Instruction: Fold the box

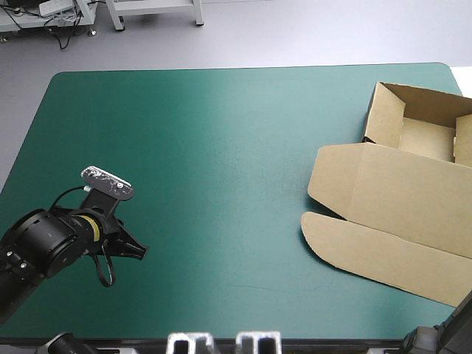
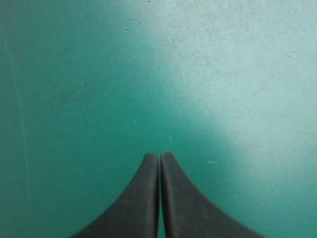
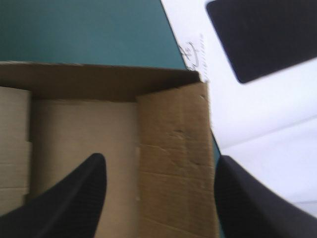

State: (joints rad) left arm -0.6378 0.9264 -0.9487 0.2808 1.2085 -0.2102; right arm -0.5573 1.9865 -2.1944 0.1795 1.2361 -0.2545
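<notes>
Box [image 1: 402,192] sits at the surface's [image 1: 221,147] right edge, twd the far corner: tray [image 1: 426,139] open w/ walls up, lid [image 1: 413,221] lying flat on the near side. Left hand [image 1: 139,251] is near-left, well apart from the box, fingers pressed together, nothing in them, only teal-green cover [image 2: 223,74] ahead. Right hand [image 3: 161,158] is spread wide above the tray: both fingers in the air, gripping nothing.
</notes>
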